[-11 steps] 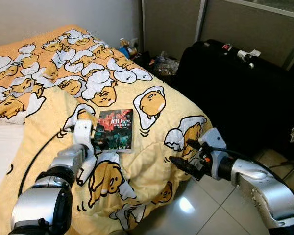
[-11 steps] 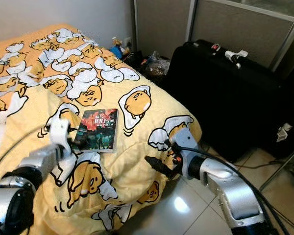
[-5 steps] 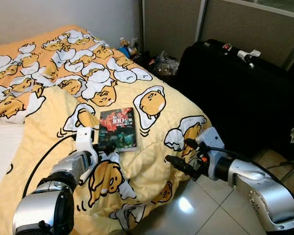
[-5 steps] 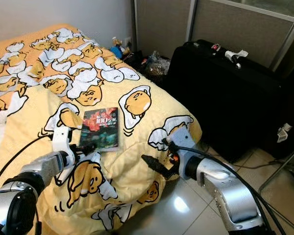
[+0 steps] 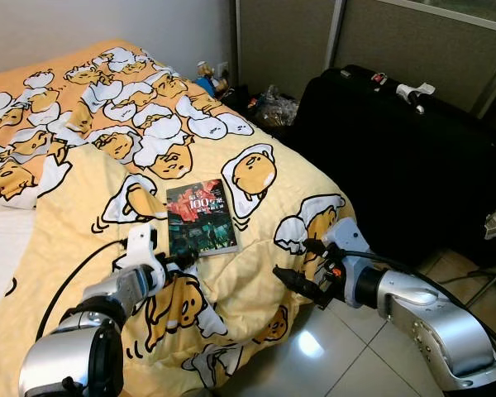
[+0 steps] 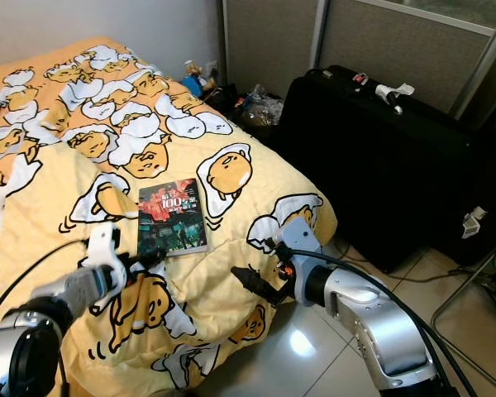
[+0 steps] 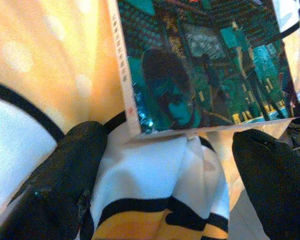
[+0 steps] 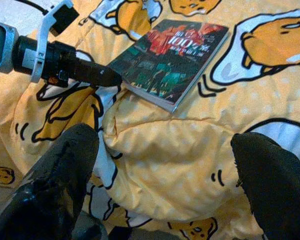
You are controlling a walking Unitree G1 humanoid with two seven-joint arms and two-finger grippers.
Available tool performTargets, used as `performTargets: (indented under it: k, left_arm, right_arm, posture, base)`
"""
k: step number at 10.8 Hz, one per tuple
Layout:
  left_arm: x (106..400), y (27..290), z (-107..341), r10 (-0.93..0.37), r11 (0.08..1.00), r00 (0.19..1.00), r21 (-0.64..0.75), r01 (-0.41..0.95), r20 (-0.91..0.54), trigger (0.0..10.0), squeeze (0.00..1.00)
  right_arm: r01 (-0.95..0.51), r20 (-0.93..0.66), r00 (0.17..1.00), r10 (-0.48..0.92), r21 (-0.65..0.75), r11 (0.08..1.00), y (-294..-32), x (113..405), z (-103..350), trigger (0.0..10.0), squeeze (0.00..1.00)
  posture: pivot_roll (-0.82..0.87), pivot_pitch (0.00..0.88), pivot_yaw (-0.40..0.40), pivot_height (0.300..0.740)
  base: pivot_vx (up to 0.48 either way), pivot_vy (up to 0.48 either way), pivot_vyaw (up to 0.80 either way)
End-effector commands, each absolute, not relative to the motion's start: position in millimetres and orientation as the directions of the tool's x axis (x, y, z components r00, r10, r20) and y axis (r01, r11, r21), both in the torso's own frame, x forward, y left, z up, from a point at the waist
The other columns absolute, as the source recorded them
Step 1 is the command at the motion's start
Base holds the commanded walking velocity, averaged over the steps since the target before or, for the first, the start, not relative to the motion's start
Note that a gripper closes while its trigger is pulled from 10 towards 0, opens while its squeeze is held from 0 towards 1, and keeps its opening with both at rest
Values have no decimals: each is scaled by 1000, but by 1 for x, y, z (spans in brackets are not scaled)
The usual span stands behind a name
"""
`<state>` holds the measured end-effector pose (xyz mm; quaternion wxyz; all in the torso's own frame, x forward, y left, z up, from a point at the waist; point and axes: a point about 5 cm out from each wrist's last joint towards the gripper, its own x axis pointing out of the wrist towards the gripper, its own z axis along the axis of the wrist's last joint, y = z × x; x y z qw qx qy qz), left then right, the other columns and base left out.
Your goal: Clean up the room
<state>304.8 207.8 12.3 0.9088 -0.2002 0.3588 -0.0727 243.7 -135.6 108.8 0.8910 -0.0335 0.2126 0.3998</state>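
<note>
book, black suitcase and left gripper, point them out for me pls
book (image 5: 201, 217), left eye view, middle of its dark cover
black suitcase (image 5: 397, 157), left eye view, middle of its front panel
left gripper (image 7: 170, 165), left wrist view, midway between its open fingertips, at the book's near edge

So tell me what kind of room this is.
Most likely a bedroom: a bed under a yellow cartoon-egg duvet, a book lying on it between the left gripper and right gripper, and a black suitcase beside it.

Rumpled duvet (image 5: 256, 273) folds bunch up beside the book (image 5: 201, 217).
</note>
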Motion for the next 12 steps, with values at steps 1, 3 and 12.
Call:
performTargets:
  k: [1,3,12]
  left_arm:
    - [300,207,8,-282,905,720,-426,-20,-634,10000,0]
    - [312,199,19,-315,854,780,-520,-15,-540,10000,0]
    - [319,168,21,-357,846,770,-533,26,-529,10000,0]
  right_arm:
    - [-747,-385,579,719,102,657,-129,242,117,10000,0]
    - [-744,-387,581,716,105,660,-129,241,118,10000,0]
    - [-735,-399,584,707,108,669,-123,236,119,10000,0]
  posture:
    - [-149,13,71,740]
    - [-158,35,74,740]
    - [-197,67,71,740]
  base:
    - [0,0,0]
    - [0,0,0]
    - [0,0,0]
